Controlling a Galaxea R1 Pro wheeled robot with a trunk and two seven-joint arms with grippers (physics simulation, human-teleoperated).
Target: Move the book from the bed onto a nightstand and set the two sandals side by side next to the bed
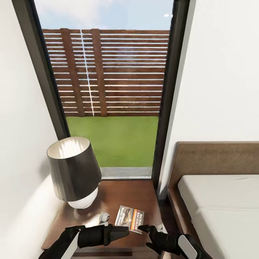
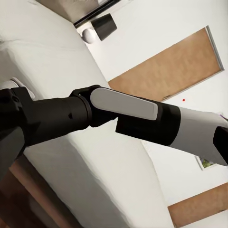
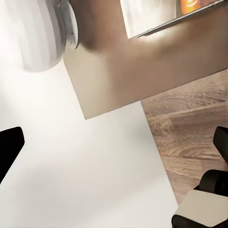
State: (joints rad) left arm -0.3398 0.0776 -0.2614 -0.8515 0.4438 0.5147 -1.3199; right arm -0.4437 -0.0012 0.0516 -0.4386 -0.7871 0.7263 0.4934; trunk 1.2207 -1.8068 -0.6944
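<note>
The book (image 1: 130,218) lies flat on the nightstand (image 1: 118,196), just ahead of the right tool (image 1: 145,228). That tool's fingers are spread and empty. The left tool (image 1: 124,230) is spread too.

The nightstand (image 1: 111,196) carries the book (image 1: 130,218), lying flat just ahead of the right claw (image 1: 144,228). The lamp (image 1: 75,172) stands beyond the left claw (image 1: 124,230). The bed (image 1: 223,212) lies beside the right claw.
</note>
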